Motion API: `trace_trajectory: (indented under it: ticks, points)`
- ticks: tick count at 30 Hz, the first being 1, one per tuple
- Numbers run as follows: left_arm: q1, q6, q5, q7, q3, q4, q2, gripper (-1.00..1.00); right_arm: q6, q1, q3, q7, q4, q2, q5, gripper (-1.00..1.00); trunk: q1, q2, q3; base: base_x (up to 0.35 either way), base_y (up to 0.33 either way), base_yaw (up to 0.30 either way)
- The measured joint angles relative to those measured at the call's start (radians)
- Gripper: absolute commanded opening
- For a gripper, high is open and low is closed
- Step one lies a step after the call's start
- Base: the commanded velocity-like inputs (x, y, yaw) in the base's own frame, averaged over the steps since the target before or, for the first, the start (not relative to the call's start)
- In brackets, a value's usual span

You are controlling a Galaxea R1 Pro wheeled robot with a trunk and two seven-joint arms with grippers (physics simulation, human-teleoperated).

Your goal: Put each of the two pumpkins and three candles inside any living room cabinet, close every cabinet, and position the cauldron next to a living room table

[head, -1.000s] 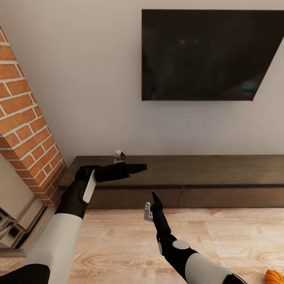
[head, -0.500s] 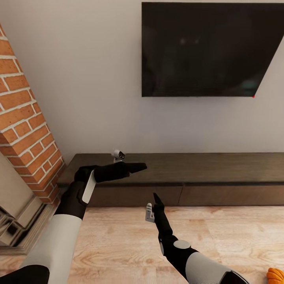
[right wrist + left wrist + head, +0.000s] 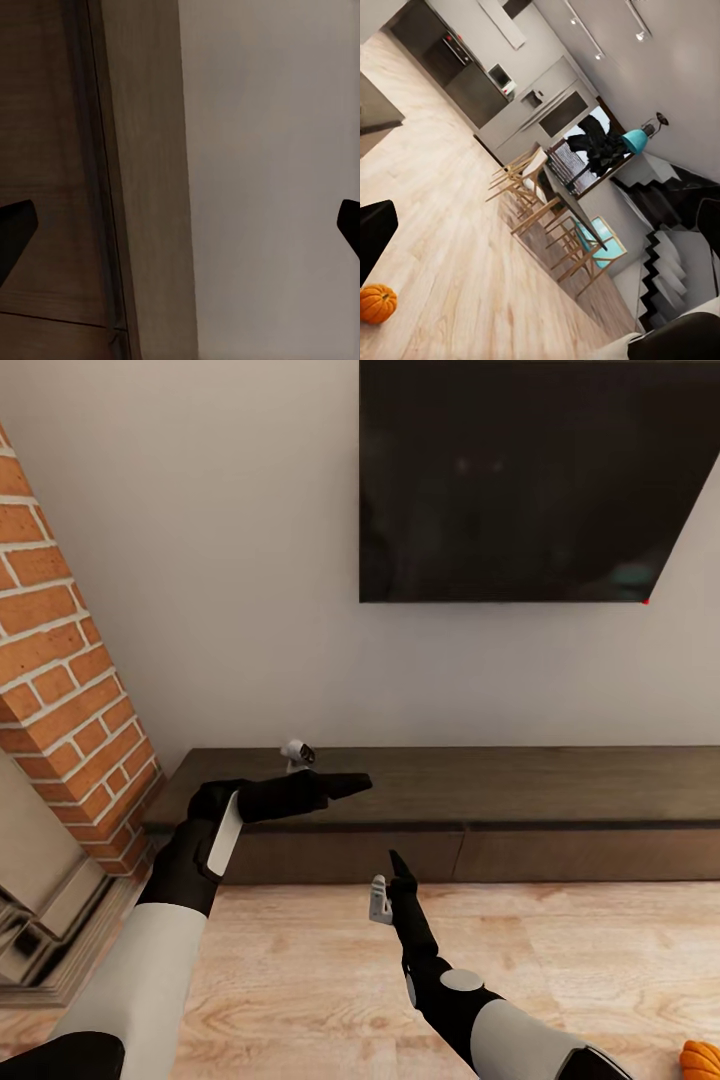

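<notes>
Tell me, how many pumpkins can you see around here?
1 for certain: a pumpkin lies on the wooden floor at the head view's lower right edge, right of the right arm. The left wrist view also shows a pumpkin on the floor, possibly the same one.

Our arms are white shells on the forearms, black jointed wrists beyond; the right wrist bears a round grey disc, and each black pointed pincer [image 3: 340,786] [image 3: 390,880] carries a small grey bracket.
</notes>
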Motion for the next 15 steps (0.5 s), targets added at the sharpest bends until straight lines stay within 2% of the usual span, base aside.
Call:
trace_trajectory:
  ticks: [15]
  points:
    - [0.0,0.0,0.0,0.0,0.0,-0.005,-0.001,1.0,0.0,0.0,0.001,0.0,0.027,0.0,-0.001,1.0,0.0,0.0,0.0,0.311,0.0,0.0]
